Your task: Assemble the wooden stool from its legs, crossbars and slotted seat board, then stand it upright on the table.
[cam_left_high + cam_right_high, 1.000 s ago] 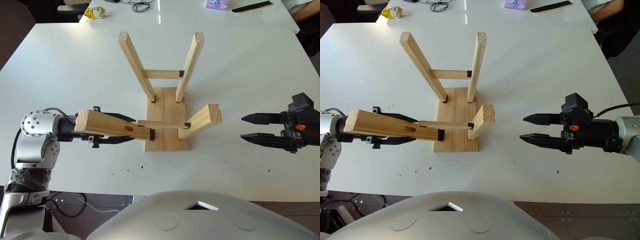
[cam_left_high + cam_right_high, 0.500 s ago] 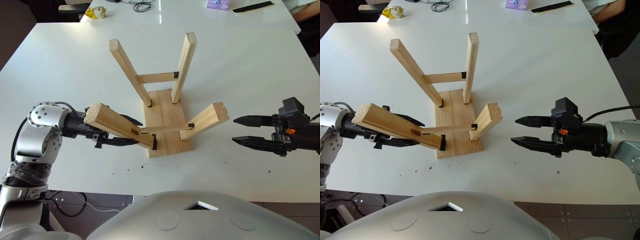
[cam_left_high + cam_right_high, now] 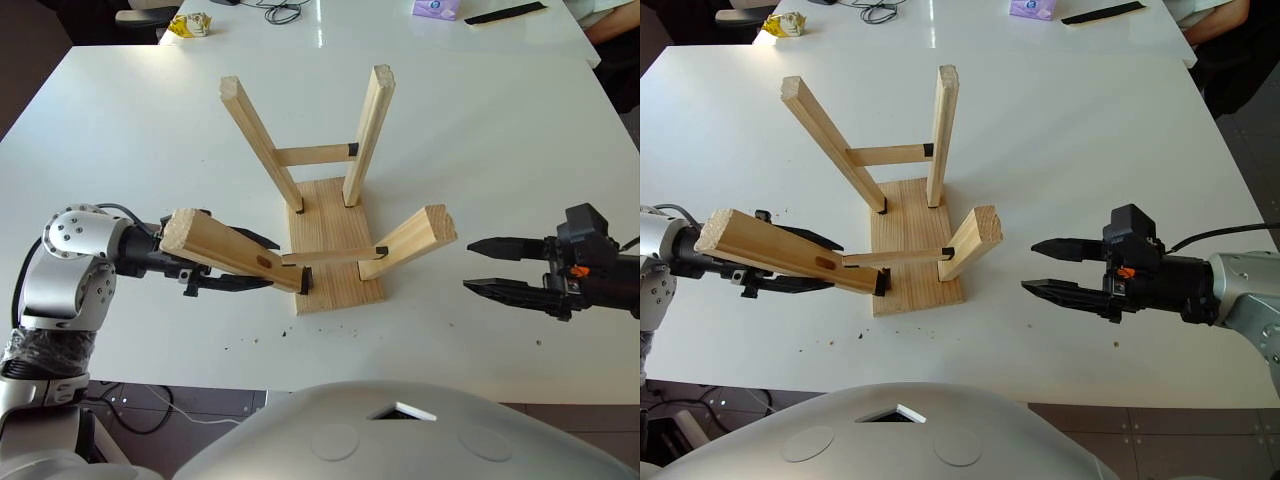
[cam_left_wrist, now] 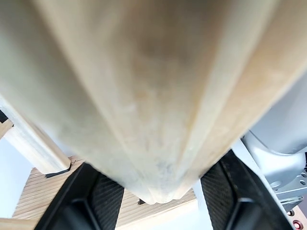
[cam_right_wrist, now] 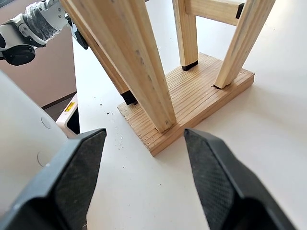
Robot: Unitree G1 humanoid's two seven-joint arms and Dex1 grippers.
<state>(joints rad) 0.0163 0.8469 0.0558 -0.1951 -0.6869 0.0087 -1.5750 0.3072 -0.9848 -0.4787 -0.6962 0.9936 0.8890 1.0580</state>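
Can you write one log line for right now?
left gripper: shut on near-left leg | right gripper: open, apart from near-right leg | seat board: flat, far legs standing on it

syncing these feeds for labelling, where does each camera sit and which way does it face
Left eye view: on the head, looking forward and down at the upturned stool on the table; left arm left, right arm right.
Right eye view: beside it, same scene.
Left wrist view: on the left wrist, looking along the leg clamped in the left jaws toward the seat board.
Right wrist view: on the right wrist, facing the stool between the open right jaws.
Shared: all four show the seat board.
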